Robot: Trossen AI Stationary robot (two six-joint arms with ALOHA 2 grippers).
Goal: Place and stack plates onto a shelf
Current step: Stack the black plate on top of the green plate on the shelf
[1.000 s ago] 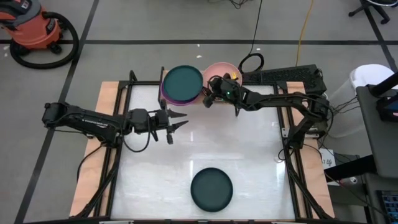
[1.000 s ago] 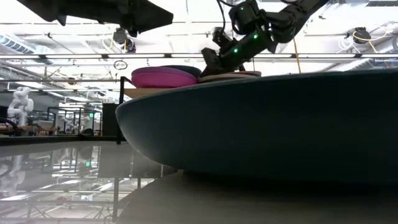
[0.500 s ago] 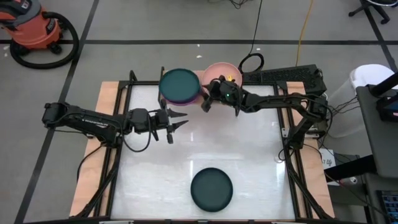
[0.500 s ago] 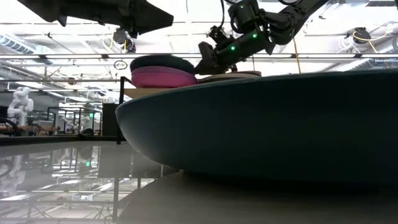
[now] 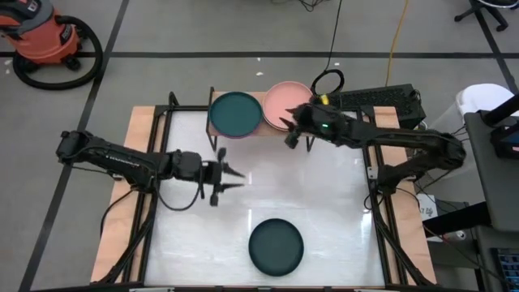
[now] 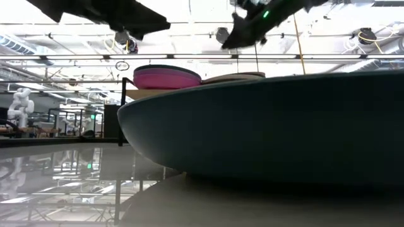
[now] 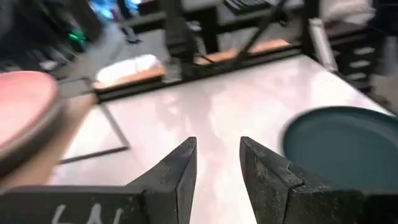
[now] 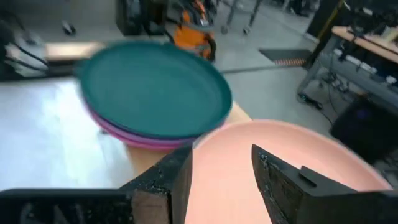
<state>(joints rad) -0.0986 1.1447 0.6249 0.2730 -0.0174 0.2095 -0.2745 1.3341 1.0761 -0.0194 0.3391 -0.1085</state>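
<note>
The shelf (image 5: pixel 268 130) stands at the table's far edge. On its left half a green plate (image 5: pixel 236 113) lies on a magenta plate (image 6: pixel 167 79) and a purple one. On its right half lies a salmon pink plate (image 5: pixel 285 100). A dark teal plate (image 5: pixel 276 246) rests flat on the table near the front edge and fills the low view (image 6: pixel 271 126). My right gripper (image 5: pixel 289 136) is open and empty, just in front of the shelf, and in its wrist view (image 8: pixel 221 180) it faces both stacks. My left gripper (image 5: pixel 232 174) is open and empty over the table's middle.
The white table top (image 5: pixel 324 203) lies bare between the shelf and the dark teal plate. Black frame rails (image 5: pixel 381 211) run along the table's sides. A red shop vacuum (image 5: pixel 45 36) stands on the floor beyond the far left corner.
My right gripper has drawn back from the green plate's rim toward the table's right edge and risen. The green plate has shifted a little left and settled flat on the magenta plate. My left gripper has gone toward the near edge and turned about its wrist.
</note>
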